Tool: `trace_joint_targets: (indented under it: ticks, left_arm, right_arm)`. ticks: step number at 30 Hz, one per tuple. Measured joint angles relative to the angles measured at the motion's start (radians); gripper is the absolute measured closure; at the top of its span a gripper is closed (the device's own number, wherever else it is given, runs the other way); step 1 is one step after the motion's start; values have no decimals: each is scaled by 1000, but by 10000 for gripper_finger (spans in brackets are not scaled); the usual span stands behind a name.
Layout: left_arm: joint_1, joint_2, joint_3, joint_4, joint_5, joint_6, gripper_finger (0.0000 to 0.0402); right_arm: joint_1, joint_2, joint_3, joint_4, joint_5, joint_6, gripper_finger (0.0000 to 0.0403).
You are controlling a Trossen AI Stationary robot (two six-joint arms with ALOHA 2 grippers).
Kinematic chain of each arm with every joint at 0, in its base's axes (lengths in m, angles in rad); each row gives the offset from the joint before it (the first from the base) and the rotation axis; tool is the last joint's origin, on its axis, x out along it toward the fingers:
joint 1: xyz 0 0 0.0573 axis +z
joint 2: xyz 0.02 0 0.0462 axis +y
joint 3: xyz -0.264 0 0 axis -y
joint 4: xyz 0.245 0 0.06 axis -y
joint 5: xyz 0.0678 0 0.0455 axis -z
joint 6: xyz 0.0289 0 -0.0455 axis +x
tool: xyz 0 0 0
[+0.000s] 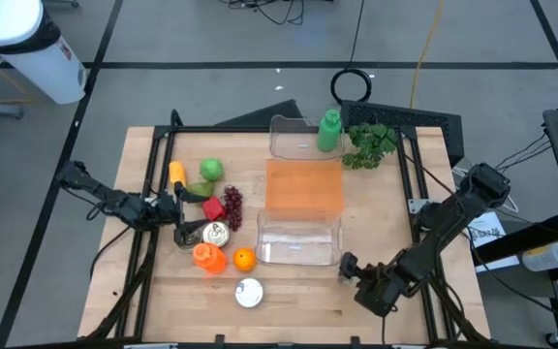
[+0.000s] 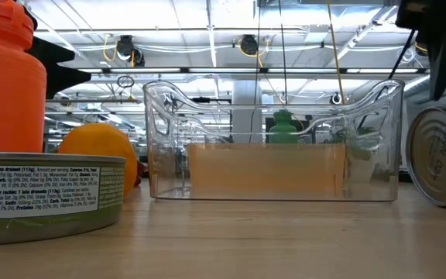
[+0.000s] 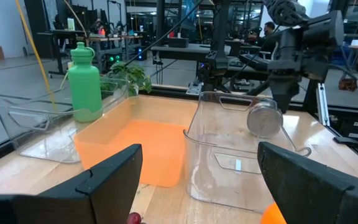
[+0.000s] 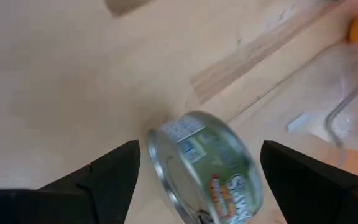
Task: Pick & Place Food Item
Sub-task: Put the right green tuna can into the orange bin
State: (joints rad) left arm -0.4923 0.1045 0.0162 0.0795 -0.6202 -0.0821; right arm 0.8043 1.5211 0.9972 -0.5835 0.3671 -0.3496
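Observation:
A green-labelled tin can (image 4: 207,168) lies on its side on the table, right of the near clear bin (image 1: 298,240); it also shows in the low view (image 2: 441,157) and the left wrist view (image 3: 265,118). My right gripper (image 4: 194,180) is open just above it, its fingers on either side without touching. In the high view the right gripper (image 1: 350,266) covers the can. My left gripper (image 1: 174,208) is open among the food items at the table's left, facing the bins (image 3: 194,180). A red pepper (image 1: 213,208) and grapes (image 1: 232,204) lie beside it.
At the left lie a green apple (image 1: 211,170), an upright can (image 1: 216,233), an orange bottle (image 1: 208,257), an orange (image 1: 244,259) and a flat tin (image 1: 249,292). An orange tray (image 1: 303,186) sits between the clear bins. A green bottle (image 1: 329,131) and leafy greens (image 1: 371,143) stand far.

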Motion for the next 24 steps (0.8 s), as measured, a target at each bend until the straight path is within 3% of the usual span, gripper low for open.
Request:
trace_joint_targets:
  ticks: [13, 24]
  left_arm:
    - [0, 0, 0, 0, 0, 0, 68]
    - [0, 0, 0, 0, 0, 0, 69]
  right_arm:
    - [-14, -1, -97, 32, 25, -7, 103]
    - [-14, -14, -104, 13, 21, 108, 220]
